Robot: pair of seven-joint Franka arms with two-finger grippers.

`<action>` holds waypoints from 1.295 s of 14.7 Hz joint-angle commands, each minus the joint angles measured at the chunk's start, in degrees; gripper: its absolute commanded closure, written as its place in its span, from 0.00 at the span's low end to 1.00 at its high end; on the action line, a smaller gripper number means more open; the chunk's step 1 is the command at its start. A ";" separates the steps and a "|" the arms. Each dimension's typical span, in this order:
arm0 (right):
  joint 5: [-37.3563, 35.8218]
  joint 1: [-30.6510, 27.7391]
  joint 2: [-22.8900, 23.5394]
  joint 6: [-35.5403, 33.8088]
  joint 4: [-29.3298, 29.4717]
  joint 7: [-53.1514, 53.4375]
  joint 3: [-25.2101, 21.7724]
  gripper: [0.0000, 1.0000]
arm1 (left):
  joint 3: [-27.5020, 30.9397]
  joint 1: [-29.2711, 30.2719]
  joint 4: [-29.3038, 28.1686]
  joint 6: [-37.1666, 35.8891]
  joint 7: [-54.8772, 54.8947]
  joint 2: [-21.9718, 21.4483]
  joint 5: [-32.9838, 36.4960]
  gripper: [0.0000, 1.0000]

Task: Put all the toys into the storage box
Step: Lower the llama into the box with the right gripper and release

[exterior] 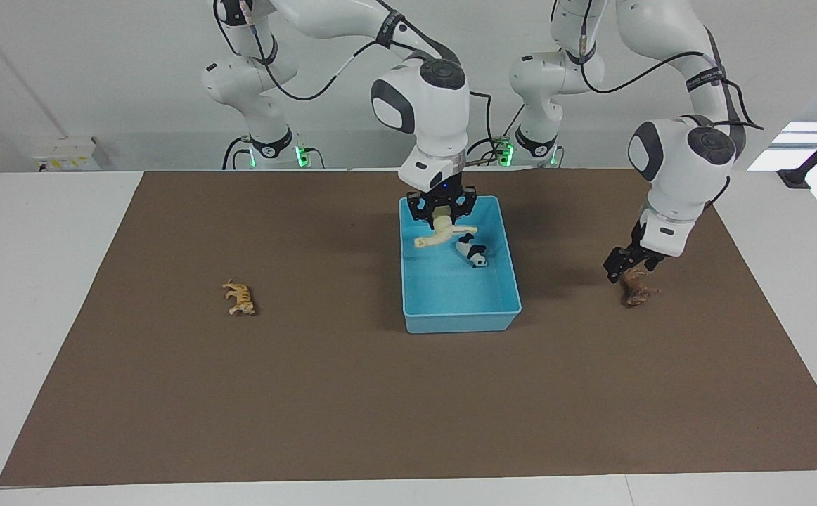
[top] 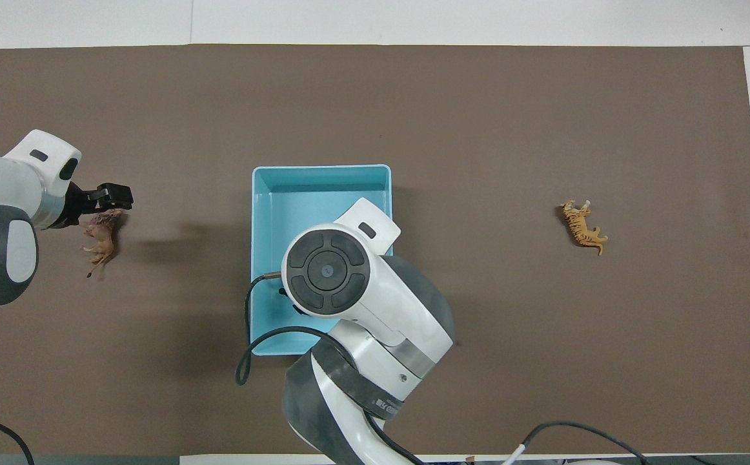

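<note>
**Putting the toys in the blue box: two to go**

Holding the cream long-necked animal (exterior: 444,235), the right gripper (exterior: 442,214) hangs just over the blue box (exterior: 461,320), at the end nearest the robots. Its fingers are closed on the toy, which dangles above the box floor and has not been let go yet.

The panda (exterior: 475,254) already lies inside the box, right beside the hanging toy. So one toy is in, and a second is almost in.

The left gripper (exterior: 626,270) is low over the lion (exterior: 638,288), which lies on the table toward the left arm's end, well apart from the box. Its fingers are open, but I cannot tell if they touch the lion.

The tiger (exterior: 240,299) lies on its side on the table toward the right arm's end, well apart from the box. Nobody is near it.

I think the lion comes next, and the tiger last.
</note>
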 commanded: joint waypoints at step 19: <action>-2.11 -31.23 -13.45 -8.39 0.50 -20.96 -0.57 0.00 | -0.64 7.03 -16.34 13.06 13.21 -1.99 -0.23 0.00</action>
